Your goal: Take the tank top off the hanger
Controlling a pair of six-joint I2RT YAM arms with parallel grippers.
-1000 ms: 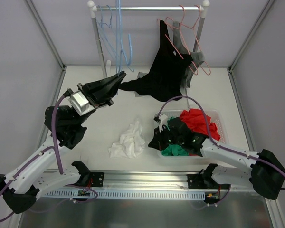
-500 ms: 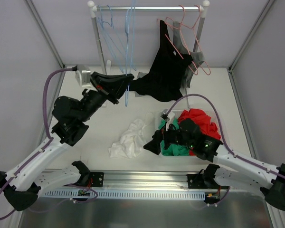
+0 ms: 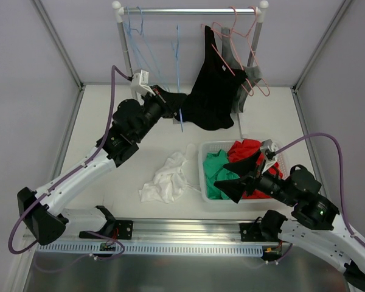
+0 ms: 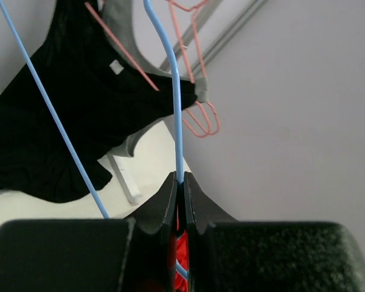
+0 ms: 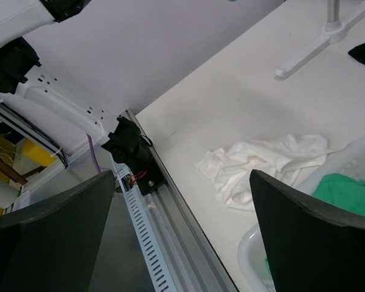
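The black tank top (image 3: 214,91) still hung on its pink hanger (image 3: 222,59) far right, unremoved, while the left gripper (image 4: 179,182) pinched a blue hanger (image 4: 177,121) and the right gripper (image 3: 240,175) stood spread over the basket (image 3: 202,176).

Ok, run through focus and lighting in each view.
Top external: even light, soft shadows, black tank top shows little detail. Left wrist: left gripper soft and dark, blue hanger fairly crisp. Right wrist: right gripper a dark blur, white cloth sharp.
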